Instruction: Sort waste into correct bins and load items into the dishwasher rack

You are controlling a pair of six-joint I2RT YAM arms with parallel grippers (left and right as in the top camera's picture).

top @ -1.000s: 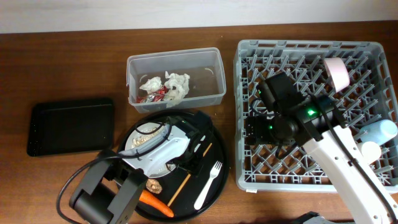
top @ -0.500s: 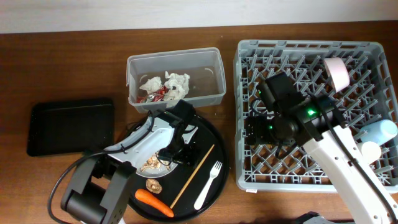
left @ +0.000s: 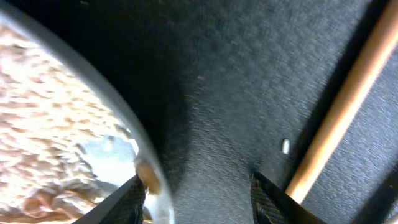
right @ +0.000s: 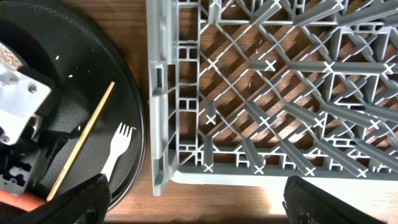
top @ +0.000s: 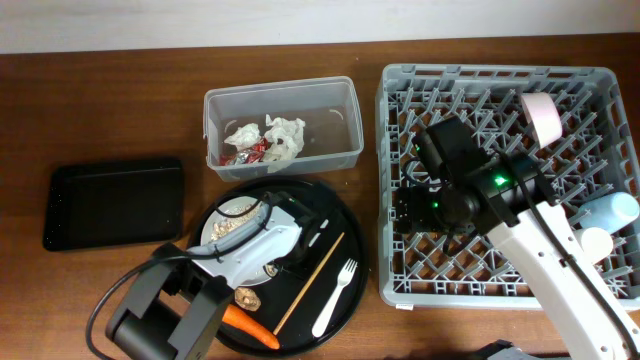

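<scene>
**A:** Where is there room on the surface?

**B:** Bare wood lies between the shallow black tray (top: pixel 115 200) and the clear tub (top: pixel 283 95). A narrow strip runs between the round tray (top: pixel 358 262) and the rack (top: pixel 384 200).

**A:** And over the round tray?

**B:** The left arm (top: pixel 250 245) covers the plate (top: pixel 208 226). The chopstick (top: pixel 310 280) and fork (top: pixel 333 300) lie uncovered to its right. The left gripper (left: pixel 199 199) has the plate's rim between its spread jaws.

**A:** The rack?

**B:** The right arm (top: pixel 480 190) hangs over its left middle. The pink bowl (top: pixel 543 115), light blue cup (top: pixel 612 208) and white cup (top: pixel 596 243) crowd its right edge.
</scene>
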